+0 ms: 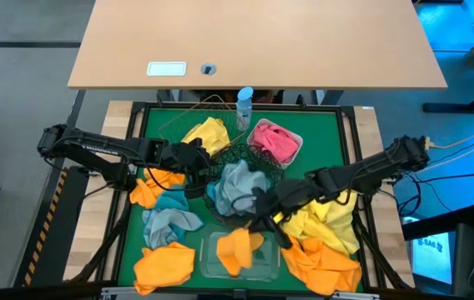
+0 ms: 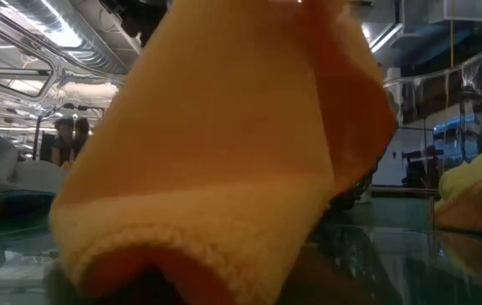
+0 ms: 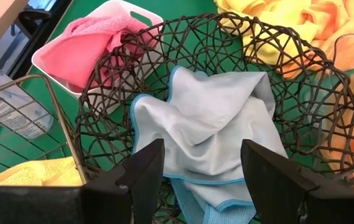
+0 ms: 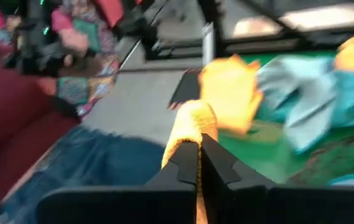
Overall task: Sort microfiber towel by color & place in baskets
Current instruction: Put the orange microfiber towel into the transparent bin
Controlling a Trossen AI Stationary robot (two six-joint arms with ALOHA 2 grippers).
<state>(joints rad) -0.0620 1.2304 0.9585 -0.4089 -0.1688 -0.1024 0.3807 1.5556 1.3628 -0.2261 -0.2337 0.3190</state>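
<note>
My right gripper is shut on an orange towel that fills the low view, over the clear plastic tub. My left gripper is open at the left rim of the round black wire bowl, its fingers apart above the grey, blue-edged towel lying in it. A pink towel lies in the white tray. A yellow towel sits in the copper wire basket. My right gripper pinches a bunched fold of the orange towel between its two fingers, coming from the table's right side and slanting down. The towel hangs below the fingers, and its folded lower end rests in the clear tub.
Loose towels lie on the green mat: orange, teal and grey and orange on the left, yellow and orange under the right arm. A blue-capped bottle stands at the far edge.
</note>
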